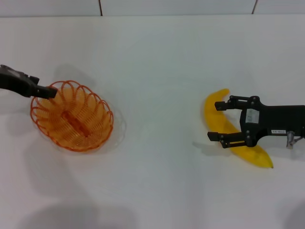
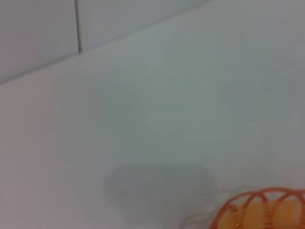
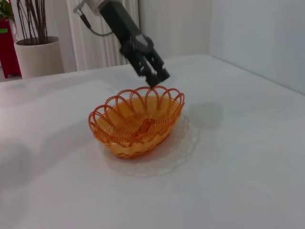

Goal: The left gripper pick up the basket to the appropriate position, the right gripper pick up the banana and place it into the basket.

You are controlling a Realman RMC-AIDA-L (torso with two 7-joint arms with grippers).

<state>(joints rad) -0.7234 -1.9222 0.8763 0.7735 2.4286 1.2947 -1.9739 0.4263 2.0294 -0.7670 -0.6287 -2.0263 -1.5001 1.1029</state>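
At the lower right of the head view lies the banana [image 1: 215, 110], flat on the white table [image 1: 157, 86], its dark tip pointing toward the bottom right corner. The right gripper [image 1: 218, 121] hangs over its middle with fingers spread wide, both reaching across above the fruit and not yet closed on it. The banana looks light, smooth-skinned and a little slippery, and soft enough to bruise. Because it curves, I judge the thick middle the best place to hold, with the fingers closing across its width; a grip near either end would likely let it swing or slip.

Farther off, at the left of the same view, the basket [image 1: 71, 116] sits on the table, empty, well apart from the banana. The left gripper [image 1: 51, 90] is at the rim's upper left loops. In the right wrist view the left gripper [image 3: 156, 78] comes down onto the far rim of the basket [image 3: 136, 121] with its tips still parted, not yet pinched on a loop. The basket is woven: light, springy, open. The rim is the only real hold, and held at one edge it will probably tilt.
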